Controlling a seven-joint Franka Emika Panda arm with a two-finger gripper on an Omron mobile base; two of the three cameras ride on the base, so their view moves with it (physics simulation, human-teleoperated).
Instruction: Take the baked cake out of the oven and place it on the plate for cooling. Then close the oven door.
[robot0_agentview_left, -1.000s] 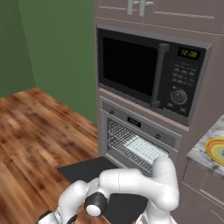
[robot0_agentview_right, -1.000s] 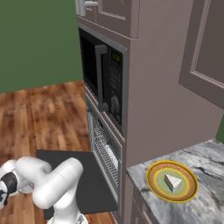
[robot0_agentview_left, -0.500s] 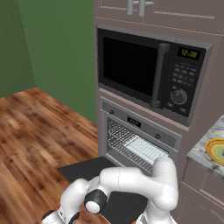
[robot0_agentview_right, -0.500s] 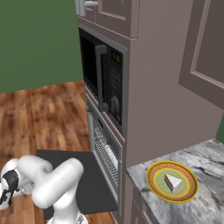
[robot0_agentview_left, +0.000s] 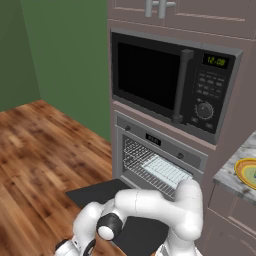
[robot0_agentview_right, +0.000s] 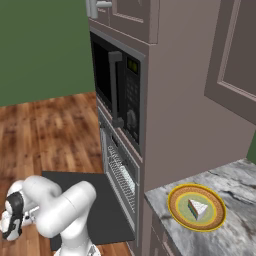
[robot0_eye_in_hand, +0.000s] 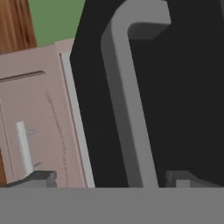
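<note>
Oven door (robot0_agentview_left: 100, 197) down, handle (robot0_eye_in_hand: 131, 109) seemingly between the wide hand (robot0_eye_in_hand: 111, 177) tips.

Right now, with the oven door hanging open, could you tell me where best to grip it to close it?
Probably the bar handle on the oven door. It stands off the dark panel, so the open gripper, already straddling it, could close across it from the door's underside.
</note>
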